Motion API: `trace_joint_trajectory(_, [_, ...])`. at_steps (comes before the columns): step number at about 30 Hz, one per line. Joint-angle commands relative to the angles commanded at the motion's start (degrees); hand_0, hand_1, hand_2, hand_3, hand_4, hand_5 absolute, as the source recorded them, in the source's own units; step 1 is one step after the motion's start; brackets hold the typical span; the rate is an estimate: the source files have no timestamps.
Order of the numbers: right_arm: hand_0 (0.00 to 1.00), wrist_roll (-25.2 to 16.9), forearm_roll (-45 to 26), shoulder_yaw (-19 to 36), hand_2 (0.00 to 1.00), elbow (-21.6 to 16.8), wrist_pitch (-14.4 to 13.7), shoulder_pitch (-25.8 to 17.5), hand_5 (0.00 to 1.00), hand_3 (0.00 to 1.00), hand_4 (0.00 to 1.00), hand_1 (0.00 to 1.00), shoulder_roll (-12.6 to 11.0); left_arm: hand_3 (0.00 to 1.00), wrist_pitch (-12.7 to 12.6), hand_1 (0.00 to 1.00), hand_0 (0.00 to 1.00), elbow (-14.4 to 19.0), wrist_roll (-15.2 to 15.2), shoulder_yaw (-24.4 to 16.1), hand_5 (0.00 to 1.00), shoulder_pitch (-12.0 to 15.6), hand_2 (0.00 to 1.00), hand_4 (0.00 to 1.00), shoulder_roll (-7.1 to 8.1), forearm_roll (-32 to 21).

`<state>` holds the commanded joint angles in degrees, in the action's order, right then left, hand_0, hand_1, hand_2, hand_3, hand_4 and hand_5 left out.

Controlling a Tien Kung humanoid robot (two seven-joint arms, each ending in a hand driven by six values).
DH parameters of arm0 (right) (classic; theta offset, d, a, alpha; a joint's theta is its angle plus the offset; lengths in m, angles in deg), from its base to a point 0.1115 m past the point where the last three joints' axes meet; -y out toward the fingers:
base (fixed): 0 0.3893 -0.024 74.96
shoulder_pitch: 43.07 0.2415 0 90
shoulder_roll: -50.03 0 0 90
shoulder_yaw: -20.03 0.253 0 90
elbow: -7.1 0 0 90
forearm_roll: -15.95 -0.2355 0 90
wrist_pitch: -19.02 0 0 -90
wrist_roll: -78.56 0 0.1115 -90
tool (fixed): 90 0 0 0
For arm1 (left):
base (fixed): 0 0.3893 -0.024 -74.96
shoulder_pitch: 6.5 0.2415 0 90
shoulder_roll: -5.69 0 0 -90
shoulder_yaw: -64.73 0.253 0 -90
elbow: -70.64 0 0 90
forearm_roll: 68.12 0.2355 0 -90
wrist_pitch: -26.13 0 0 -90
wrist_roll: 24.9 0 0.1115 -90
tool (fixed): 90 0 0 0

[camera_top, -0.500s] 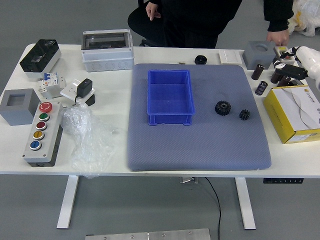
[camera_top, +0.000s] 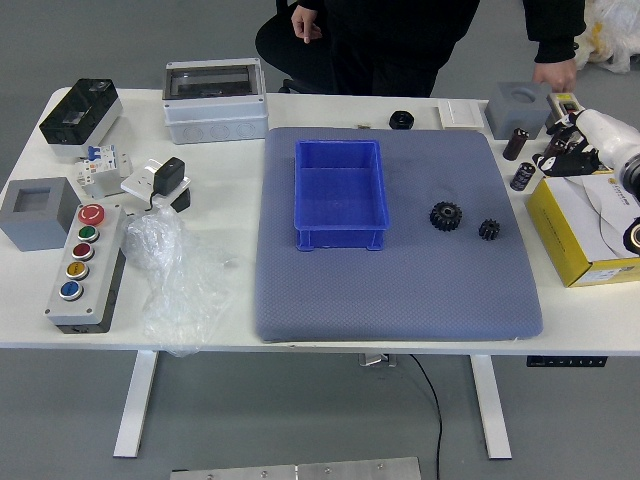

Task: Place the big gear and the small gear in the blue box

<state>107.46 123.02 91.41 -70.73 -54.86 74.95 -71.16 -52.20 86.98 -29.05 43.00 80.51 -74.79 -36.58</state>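
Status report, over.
Right hand near yellow cardboard box, left hand out of view. Big black gear, small black gear on greyish mat. Blue plastic box empty, nothing between.

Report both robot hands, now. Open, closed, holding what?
Left robot hand: not in view.
Right robot hand: near the far end of the yellow box; too unclear to tell whether it is open, closed or holding anything.

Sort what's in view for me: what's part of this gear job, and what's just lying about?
Job:
- big gear
- small gear
- blue box
- right robot hand

Lying about:
- button panel
- plastic bag
- yellow carton
- gray blocks
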Motion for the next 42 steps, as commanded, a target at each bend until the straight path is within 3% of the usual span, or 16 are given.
trace_joint_trajectory(10, [0.504,-0.85,-1.19,-1.84,0.761,4.39,-0.41,0.86,0.242,0.781,0.687,0.536,2.01,0.826,-0.01,0.856,0.874,0.02,0.00,0.22,0.367,-0.01,0.848,0.619,-0.08,-0.03])
trace_joint_trajectory(42, [0.495,-2.97,-4.50,-6.93,0.738,11.63,-1.42,2.67,0.186,0.769,0.678,0.517,7.03,0.825,-0.02,0.854,0.874,0.04,-0.03,0.74,0.365,-0.07,0.848,0.618,-0.56,-0.26])
